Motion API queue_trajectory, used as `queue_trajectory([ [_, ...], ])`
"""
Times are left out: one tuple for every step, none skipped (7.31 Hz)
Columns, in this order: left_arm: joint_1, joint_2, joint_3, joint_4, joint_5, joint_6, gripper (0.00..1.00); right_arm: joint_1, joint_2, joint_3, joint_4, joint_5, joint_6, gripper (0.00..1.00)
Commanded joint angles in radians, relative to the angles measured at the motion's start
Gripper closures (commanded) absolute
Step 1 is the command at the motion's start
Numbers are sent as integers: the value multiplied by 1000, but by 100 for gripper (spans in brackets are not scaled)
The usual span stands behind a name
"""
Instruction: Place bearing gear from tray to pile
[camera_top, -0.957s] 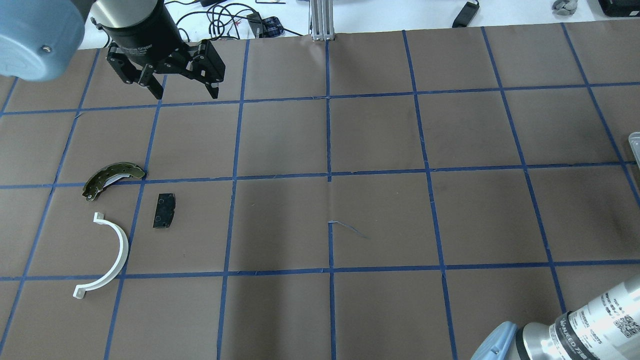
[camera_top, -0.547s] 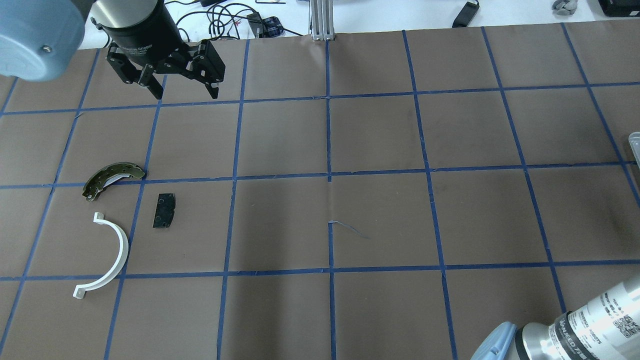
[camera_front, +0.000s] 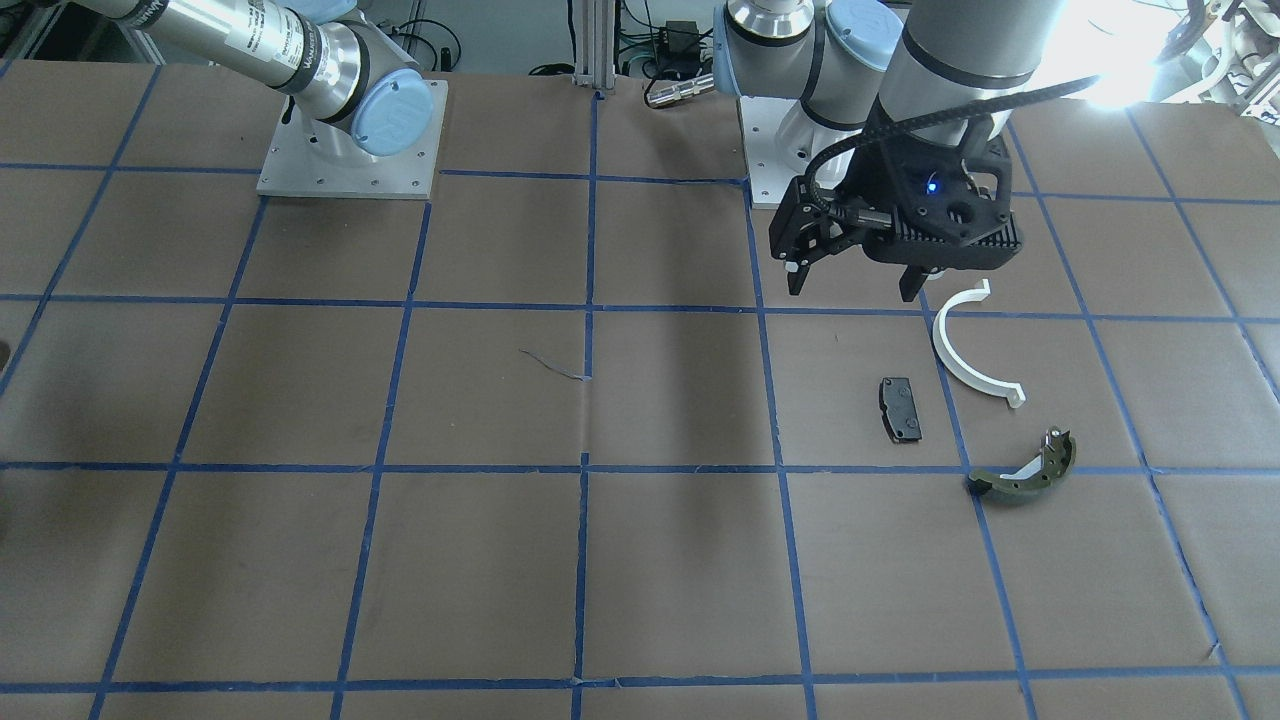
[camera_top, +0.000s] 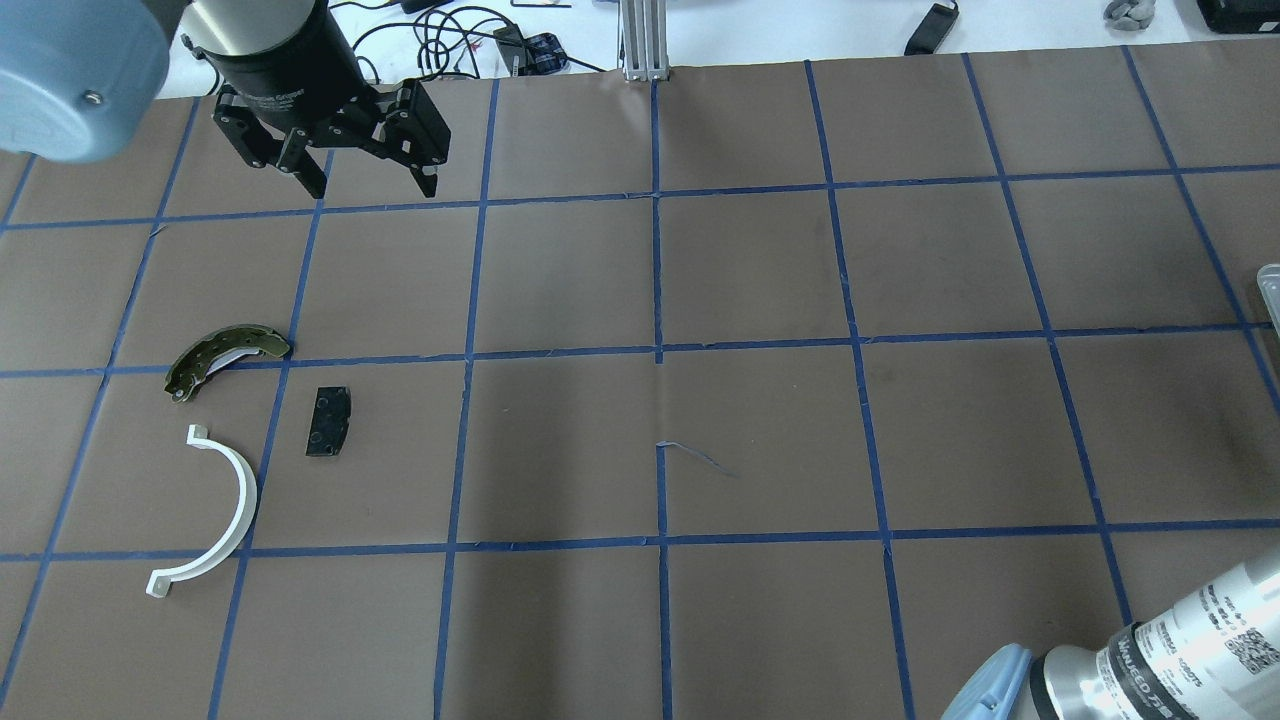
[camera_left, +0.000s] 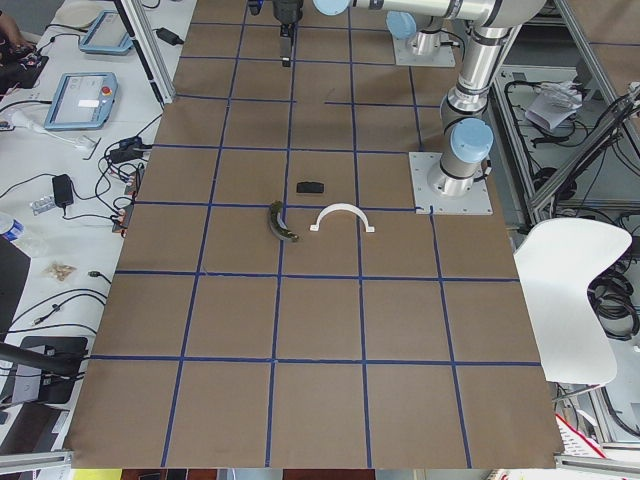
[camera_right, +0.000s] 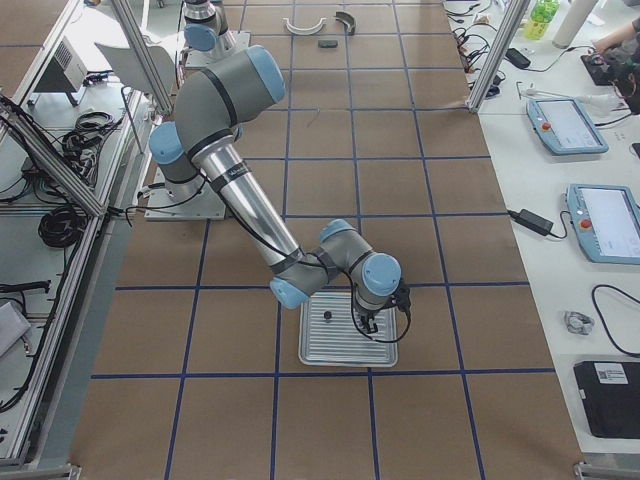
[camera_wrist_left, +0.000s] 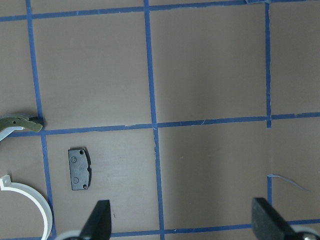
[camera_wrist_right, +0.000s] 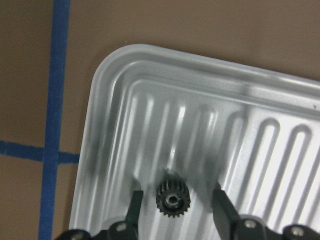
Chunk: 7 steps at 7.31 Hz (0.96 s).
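Observation:
The bearing gear (camera_wrist_right: 171, 199), small, dark and toothed, lies in the ribbed metal tray (camera_wrist_right: 120, 100) near its corner. My right gripper (camera_wrist_right: 176, 196) is open, one finger on each side of the gear with gaps showing. The tray (camera_right: 380, 350) also shows in the exterior right view, with the right gripper over it. The pile lies on the table's left side: a white half-ring (camera_top: 225, 510), a black pad (camera_top: 329, 421) and an olive-green shoe (camera_top: 222, 353). My left gripper (camera_top: 374, 188) is open and empty, above the table beyond the pile.
Brown paper with a blue tape grid covers the table (camera_top: 760, 430). The tray's edge (camera_top: 1270, 290) just shows at the overhead view's right border. Cables and small devices (camera_top: 930, 28) lie past the far edge. The right arm's base plate (camera_front: 345, 150) is bolted to the table.

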Motion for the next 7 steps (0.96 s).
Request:
queue_trajectory([
  [0,0,0,0,0,0,0,1,-3,-1,1,-1,-1,49],
  [0,0,0,0,0,0,0,1,-2,1,0,-1,-1,51],
  [0,0,0,0,0,0,0,1,-2,1,0,0,0,51],
  [0,0,0,0,0,0,0,1,-2,1,0,0,0,51],
  [0,0,0,0,0,0,0,1,-2,1,0,0,0,57],
  [0,0,0,0,0,0,0,1,-2,1,0,0,0,65],
  [0,0,0,0,0,0,0,1,-2,1,0,0,0,72],
])
